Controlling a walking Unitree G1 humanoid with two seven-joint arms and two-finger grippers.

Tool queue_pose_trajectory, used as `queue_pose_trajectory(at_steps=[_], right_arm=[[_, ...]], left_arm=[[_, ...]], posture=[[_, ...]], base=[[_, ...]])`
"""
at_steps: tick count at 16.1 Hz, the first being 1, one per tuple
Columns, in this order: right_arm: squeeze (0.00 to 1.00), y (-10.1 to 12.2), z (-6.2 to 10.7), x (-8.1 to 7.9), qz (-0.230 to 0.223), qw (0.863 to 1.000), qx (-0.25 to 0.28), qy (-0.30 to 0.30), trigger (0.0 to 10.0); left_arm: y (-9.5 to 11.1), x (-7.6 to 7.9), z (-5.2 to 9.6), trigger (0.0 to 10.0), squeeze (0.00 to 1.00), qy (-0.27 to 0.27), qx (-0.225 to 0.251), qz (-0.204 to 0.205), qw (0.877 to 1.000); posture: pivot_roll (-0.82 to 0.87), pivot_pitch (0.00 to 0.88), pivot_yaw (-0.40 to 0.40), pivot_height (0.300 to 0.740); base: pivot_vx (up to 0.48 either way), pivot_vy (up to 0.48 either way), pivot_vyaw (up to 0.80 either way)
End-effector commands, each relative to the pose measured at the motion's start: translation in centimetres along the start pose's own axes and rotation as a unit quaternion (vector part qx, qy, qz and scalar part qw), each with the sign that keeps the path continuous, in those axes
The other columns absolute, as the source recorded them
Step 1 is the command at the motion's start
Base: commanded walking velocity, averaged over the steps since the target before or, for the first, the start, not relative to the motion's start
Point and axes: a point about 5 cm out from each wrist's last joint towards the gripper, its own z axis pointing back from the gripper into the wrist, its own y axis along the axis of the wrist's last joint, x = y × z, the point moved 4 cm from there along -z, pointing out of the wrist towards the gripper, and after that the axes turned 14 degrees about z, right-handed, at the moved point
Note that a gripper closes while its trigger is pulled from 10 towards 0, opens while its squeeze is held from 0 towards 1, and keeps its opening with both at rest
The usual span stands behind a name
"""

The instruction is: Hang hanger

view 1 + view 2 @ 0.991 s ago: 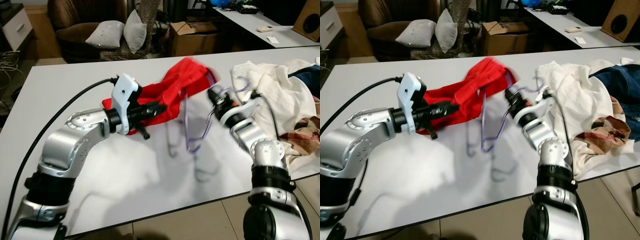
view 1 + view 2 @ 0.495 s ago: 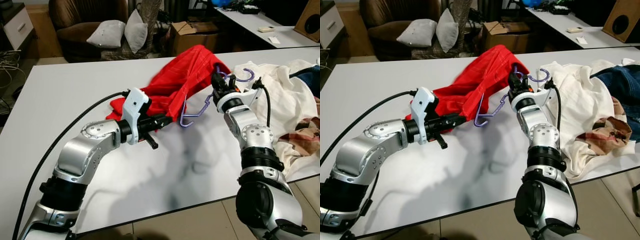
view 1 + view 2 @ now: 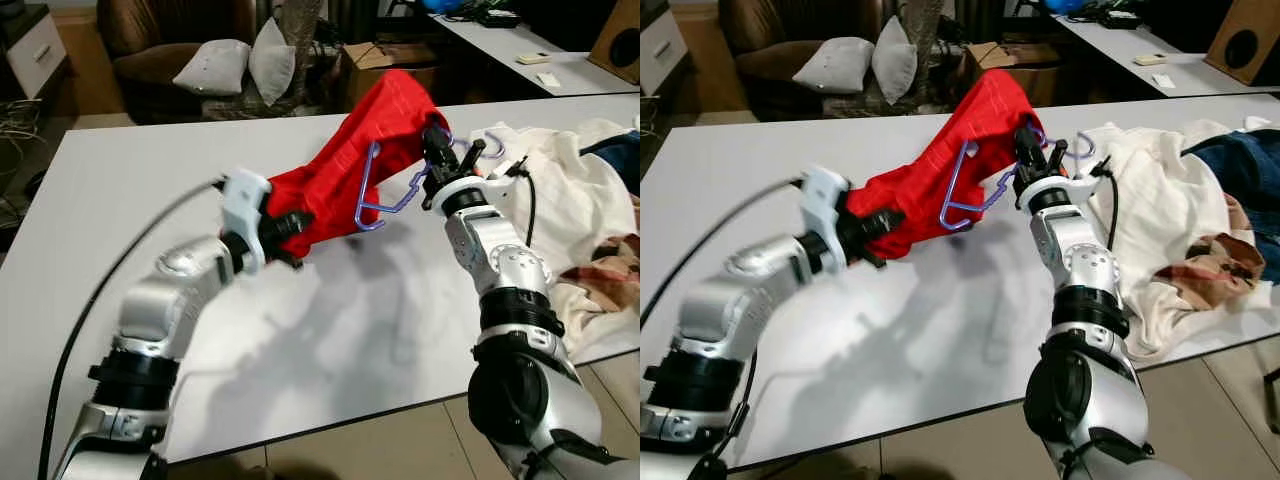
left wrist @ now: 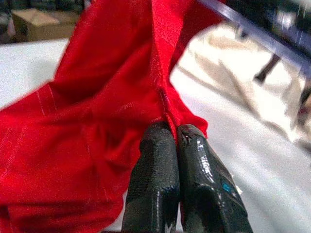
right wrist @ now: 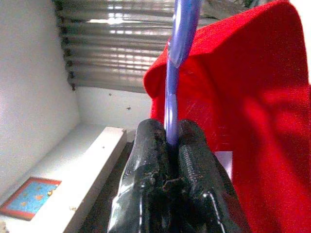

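Note:
A red garment (image 3: pixel 345 170) is stretched above the white table (image 3: pixel 120 190), rising from lower left to upper right. My left gripper (image 3: pixel 290 226) is shut on its lower end; in the left wrist view the fingers (image 4: pixel 165 170) pinch a fold of the red garment (image 4: pixel 97 111). My right gripper (image 3: pixel 436 142) is shut on a purple plastic hanger (image 3: pixel 372 200), which lies against and partly inside the raised end of the cloth. Its hook (image 3: pixel 487 145) curls to the right. In the right wrist view the hanger (image 5: pixel 176 58) runs up between the fingertips (image 5: pixel 150 145).
A heap of white, denim and patterned clothes (image 3: pixel 575 210) covers the table's right side. Behind the table stand a brown armchair with grey cushions (image 3: pixel 215 65), a cardboard box (image 3: pixel 385 70) and a second white table (image 3: pixel 530 55). My left arm's black cable (image 3: pixel 80 330) trails over the table.
The right gripper has lifted the hanger and the garment's upper end higher and farther back. The left gripper has pulled back to the left, drawing the cloth taut.

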Motion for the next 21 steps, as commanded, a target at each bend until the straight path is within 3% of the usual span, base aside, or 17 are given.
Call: queue_pose_trajectory(at_steps=[1, 4, 8, 13, 15, 19, 21], right_arm=[[0.00, 0.6, -0.1, -0.6, 0.024, 1.000, 0.010, 0.015, 10.0], [0.00, 0.6, -0.4, -0.6, 0.035, 0.999, 0.013, 0.011, 10.0], [0.00, 1.4, -1.0, -0.8, 0.013, 0.999, 0.039, 0.005, 10.0], [0.00, 1.0, -1.2, 0.9, 0.021, 0.998, 0.040, -0.054, 10.0], [0.00, 0.6, -1.3, 0.8, 0.023, 0.998, 0.032, -0.047, 10.0], [0.00, 1.2, -1.4, 0.9, 0.013, 0.998, 0.043, -0.051, 10.0], [0.00, 1.3, -1.5, 1.1, 0.009, 0.997, 0.049, -0.062, 10.0]], left_arm=[[1.0, 1.2, 0.1, 0.0, 0.00, -0.039, 0.010, 0.022, 0.999], [1.0, 3.2, 0.7, 0.0, 0.00, -0.108, -0.002, 0.078, 0.991], [-1.2, 5.0, 1.2, 0.0, 0.00, -0.149, -0.069, 0.068, 0.984], [-0.7, 5.7, 1.0, 0.0, 0.00, -0.154, -0.063, 0.065, 0.984], [0.2, 5.5, 0.7, 0.0, 0.00, -0.145, -0.040, 0.070, 0.986], [0.4, 4.8, 0.8, 0.0, 0.00, -0.129, -0.039, 0.067, 0.989], [0.5, 6.0, 0.9, 0.0, 0.00, -0.157, -0.045, 0.067, 0.984]], posture=[[0.02, 0.000, -0.031, 0.740], [0.03, 0.000, -0.034, 0.740], [0.03, 0.000, -0.034, 0.740], [0.05, 0.000, -0.035, 0.740], [0.05, 0.000, -0.037, 0.740], [0.05, 0.000, -0.038, 0.740], [0.05, 0.000, -0.037, 0.740]], base=[[0.000, 0.000, 0.00], [0.000, 0.000, 0.00], [0.000, 0.000, 0.00], [0.000, 0.000, 0.00], [0.000, 0.000, 0.00], [0.000, 0.000, 0.00], [0.000, 0.000, 0.00]])
